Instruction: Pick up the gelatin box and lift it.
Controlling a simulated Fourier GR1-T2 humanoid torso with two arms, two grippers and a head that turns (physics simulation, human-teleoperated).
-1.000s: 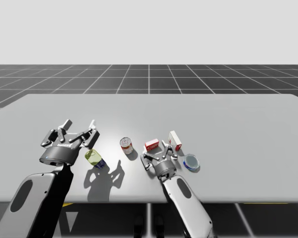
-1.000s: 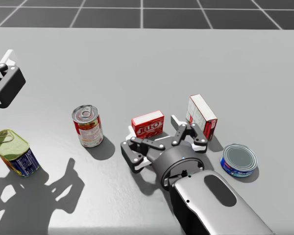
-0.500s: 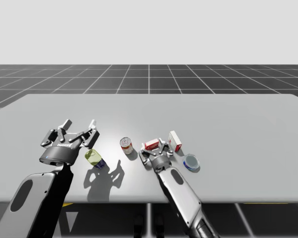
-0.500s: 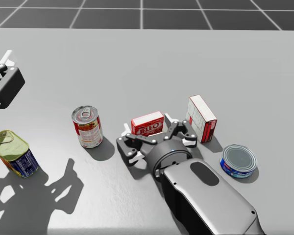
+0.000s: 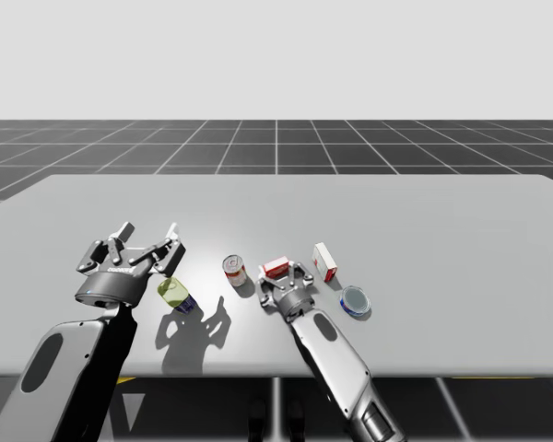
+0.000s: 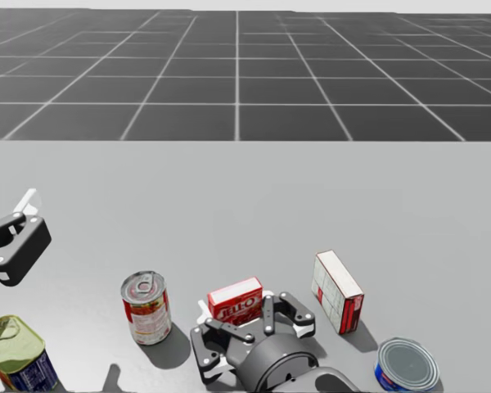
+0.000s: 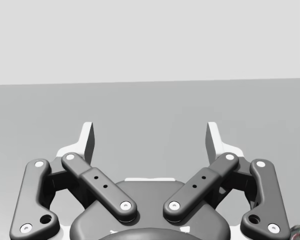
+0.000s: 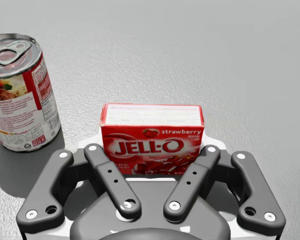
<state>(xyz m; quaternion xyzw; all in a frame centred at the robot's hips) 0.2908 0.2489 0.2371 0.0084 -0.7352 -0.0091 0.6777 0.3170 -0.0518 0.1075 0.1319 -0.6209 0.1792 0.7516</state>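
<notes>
Well, at the far left of the head view my left claw (image 6: 15,239) is cut by the edge, and just one white fingertip and part of its dark body show. In the left wrist view the left claw (image 7: 150,137) has its fingers spread wide with nothing between them, above the bare desk (image 7: 150,105). From the high view it sits raised just beside the yellow-green can (image 5: 172,292). The head view cuts off the lower part of that can (image 6: 12,356).

Next comes the red can (image 6: 146,307), upright and apart from everything. The right wrist view shows it (image 8: 20,92) off to one side of the fingers.

Then the gelatin box (image 8: 152,137) stands upright between the fingers of my right claw (image 8: 152,150), its red face toward the palm. Its lower edge is hidden behind the dark links. The fingers are closed in further than the left claw's (the white pads peek out just beside the box's two sides). The pads are clamped on its two sides. In the high view the gelatin box (image 5: 276,268) sits on the desk (image 5: 424,230) at the tip of my right claw (image 5: 286,279).

Further right stand the white-and-red box (image 6: 337,291) and the flat blue can (image 6: 407,366). The blue can is clipped by the bottom edge of the head view.
</notes>
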